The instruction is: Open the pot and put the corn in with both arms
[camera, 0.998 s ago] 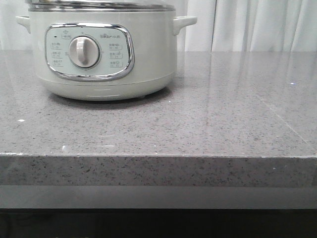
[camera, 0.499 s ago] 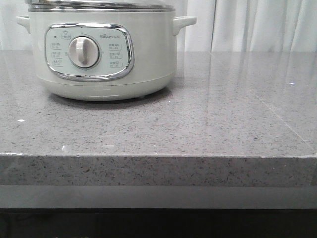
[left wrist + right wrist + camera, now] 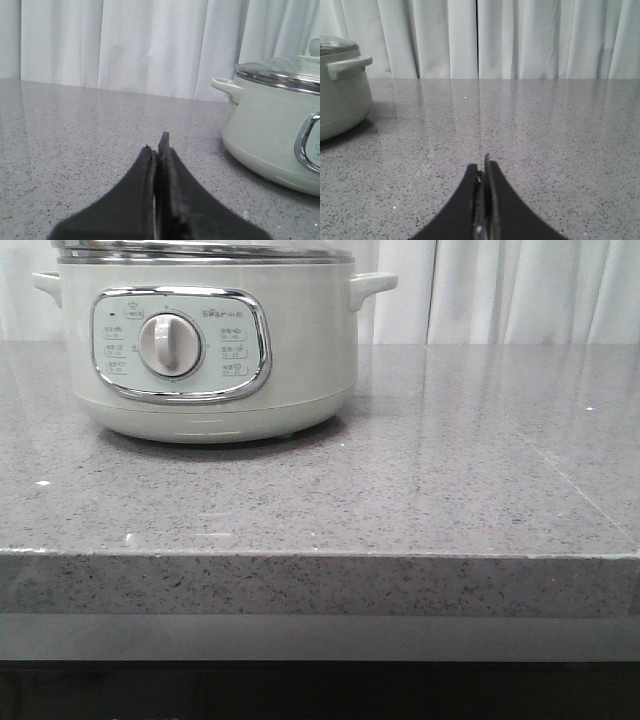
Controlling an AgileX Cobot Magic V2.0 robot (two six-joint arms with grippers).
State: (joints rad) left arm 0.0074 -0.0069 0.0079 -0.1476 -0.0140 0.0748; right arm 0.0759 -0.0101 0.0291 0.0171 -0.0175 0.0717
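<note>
The pale cream-green pot (image 3: 300, 350) stands at the back left of the grey counter (image 3: 420, 500), its metal-rimmed lid (image 3: 200, 252) on it and its round dial (image 3: 168, 345) facing me. It also shows in the left wrist view (image 3: 270, 135) and in the right wrist view (image 3: 340, 100). My left gripper (image 3: 156, 142) is shut and empty, low over the counter beside the pot. My right gripper (image 3: 482, 165) is shut and empty over open counter, away from the pot. Neither gripper shows in the front view. The corn is out of view.
White curtains (image 3: 520, 290) hang behind the counter. The counter's front edge (image 3: 320, 580) runs across the front view.
</note>
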